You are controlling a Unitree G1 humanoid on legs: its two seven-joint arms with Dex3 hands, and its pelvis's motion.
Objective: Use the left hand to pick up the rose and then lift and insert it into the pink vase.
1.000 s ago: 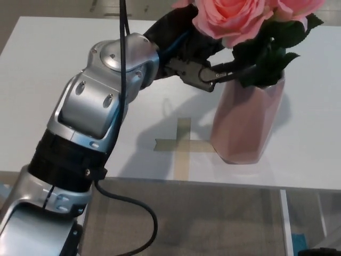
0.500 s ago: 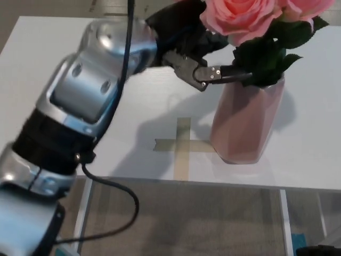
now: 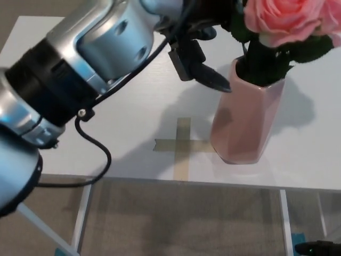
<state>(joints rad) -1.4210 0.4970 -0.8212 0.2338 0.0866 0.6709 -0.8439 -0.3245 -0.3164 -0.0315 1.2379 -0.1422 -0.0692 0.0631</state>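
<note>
Head view: my left hand hung at about ten o'clock from the pink vase, just beside its rim. Its fingers were spread and held nothing, one dark fingertip pointing down toward the vase's upper left edge (whether it touched the rim I could not tell). My silver and black left arm filled the upper left of the picture, with a black cable looping down off it past the table edge.

The rose stood in the vase, its pink bloom at twelve o'clock above the mouth and its dark green leaves crowding the opening. Another pink bloom was cut off by the right edge, so I could not make out much of it. The vase stood upright on the white table, touching the right arm of a taped cross which lay at about nine o'clock from its base. A dark part of my right hand showed at the bottom right corner.
</note>
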